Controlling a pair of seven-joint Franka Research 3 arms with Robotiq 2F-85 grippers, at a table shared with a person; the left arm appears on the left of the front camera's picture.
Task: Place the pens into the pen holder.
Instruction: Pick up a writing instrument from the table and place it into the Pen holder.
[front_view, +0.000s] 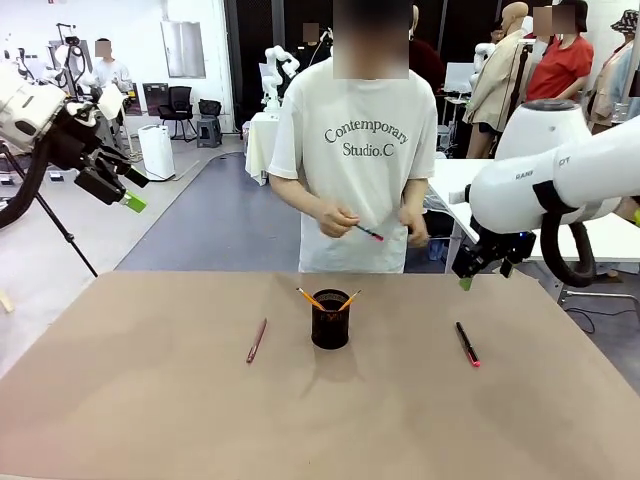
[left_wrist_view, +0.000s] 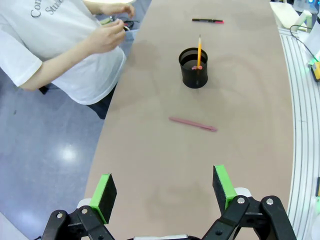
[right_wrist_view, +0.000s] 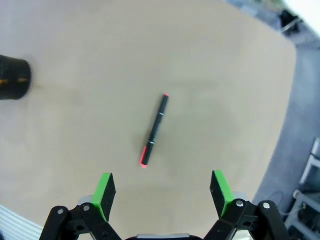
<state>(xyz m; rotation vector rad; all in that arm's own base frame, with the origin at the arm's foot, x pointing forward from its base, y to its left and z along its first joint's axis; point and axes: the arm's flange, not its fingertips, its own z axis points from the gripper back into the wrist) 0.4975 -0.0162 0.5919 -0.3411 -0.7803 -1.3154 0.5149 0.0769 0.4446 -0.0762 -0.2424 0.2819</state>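
Roughly at the middle of the brown desk stands the small black mesh cylindrical pen holder, upright, with two yellow-orange pencils leaning out of its rim, one to each side. A dark reddish-brown pen lies flat on the desk near the holder, on the robot's left of it and apart from it. A black pen with a red end lies flat farther off on the robot's right, its red end pointing toward the robot.

At the far edge a person in a white printed T-shirt holds a slim dark pen with a red tip in one hand, above the desk's far side.

The left arm's fingers are spread wide and grasp nothing, raised well above the desk at its left side; their wrist view looks down on the reddish-brown pen and the holder. The right arm's fingers are likewise released and empty, hanging above the black pen, which lies well below them and clear of both pads.
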